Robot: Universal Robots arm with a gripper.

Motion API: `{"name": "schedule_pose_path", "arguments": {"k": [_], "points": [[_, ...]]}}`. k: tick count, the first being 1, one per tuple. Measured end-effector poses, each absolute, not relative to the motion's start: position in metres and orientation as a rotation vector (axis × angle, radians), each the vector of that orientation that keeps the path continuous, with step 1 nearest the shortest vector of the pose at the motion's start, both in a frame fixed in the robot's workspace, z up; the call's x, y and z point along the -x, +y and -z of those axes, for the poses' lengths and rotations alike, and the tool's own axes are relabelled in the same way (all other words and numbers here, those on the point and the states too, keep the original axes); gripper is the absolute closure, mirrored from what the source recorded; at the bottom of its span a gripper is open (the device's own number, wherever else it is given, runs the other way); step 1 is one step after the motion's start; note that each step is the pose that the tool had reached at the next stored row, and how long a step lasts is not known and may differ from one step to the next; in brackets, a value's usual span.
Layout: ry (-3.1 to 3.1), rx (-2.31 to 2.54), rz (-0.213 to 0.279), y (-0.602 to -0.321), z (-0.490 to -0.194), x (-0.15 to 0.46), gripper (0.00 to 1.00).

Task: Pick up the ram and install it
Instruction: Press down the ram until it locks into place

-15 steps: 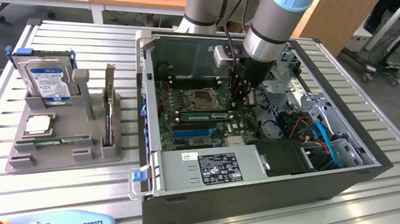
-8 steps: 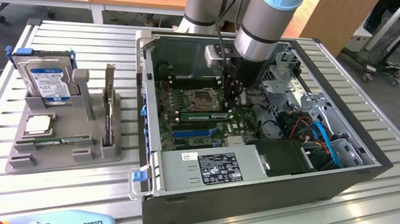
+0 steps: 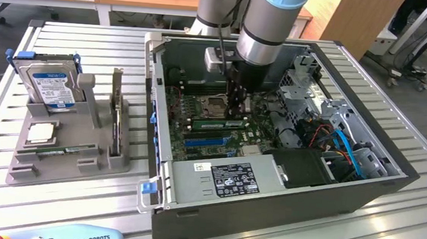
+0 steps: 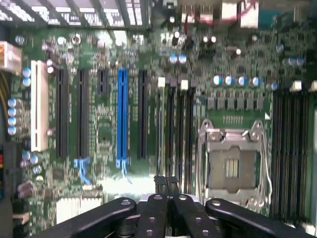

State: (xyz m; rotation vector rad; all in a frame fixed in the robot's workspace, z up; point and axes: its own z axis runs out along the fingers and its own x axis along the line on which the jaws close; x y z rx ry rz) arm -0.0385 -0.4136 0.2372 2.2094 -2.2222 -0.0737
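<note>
black gripper [image 3: 236, 111] clenched, lowered inside open grey computer case [image 3: 389, 191] over memory slots beside empty processor socket [image 4: 233, 166]; long green ram stick [image 3: 215, 122] apparently in slot, seating unconfirmed.

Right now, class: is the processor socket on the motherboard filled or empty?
Empty: the processor socket shows bare contacts inside its metal frame, with no chip seated.

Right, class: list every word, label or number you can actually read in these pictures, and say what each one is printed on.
"UNIVERSAL ROBOTS": on the light-blue pendant at the exterior view's bottom edge.
Blue label on the hard drive: print too small to read.
White and black stickers on the power supply in the computer case: too small to read.
Motherboard markings in the wrist view: blurred, unreadable.
</note>
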Motion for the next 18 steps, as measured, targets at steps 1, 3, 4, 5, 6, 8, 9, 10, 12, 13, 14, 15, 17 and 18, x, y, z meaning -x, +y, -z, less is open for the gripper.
{"name": "schedule_pose_path", "arguments": {"k": [1,3,4,5,6,8,9,10,12,13,14,15,17,18], "points": [[-2.222,-2.209,0.074,-0.414,-0.237,0.041,0.90],[-2.222,-2.209,0.074,-0.414,-0.237,0.047,0.90],[-2.222,-2.210,0.074,-0.414,-0.237,0.050,0.90],[-2.222,-2.209,0.074,-0.414,-0.237,0.053,0.90],[-2.222,-2.209,0.074,-0.414,-0.237,0.056,0.90],[-2.222,-2.209,0.074,-0.414,-0.237,0.062,0.90],[-2.222,-2.209,0.073,-0.414,-0.237,0.064,0.90],[-2.222,-2.209,0.073,-0.414,-0.237,0.068,0.90],[-2.222,-2.209,0.073,-0.414,-0.237,0.073,0.90],[-2.222,-2.209,0.073,-0.414,-0.237,0.074,0.90],[-2.222,-2.209,0.073,-0.414,-0.237,0.075,0.90],[-2.222,-2.209,0.073,-0.414,-0.237,0.076,0.90],[-2.222,-2.209,0.073,-0.414,-0.237,0.076,0.90],[-2.222,-2.209,0.073,-0.414,-0.237,0.076,0.90]]}}
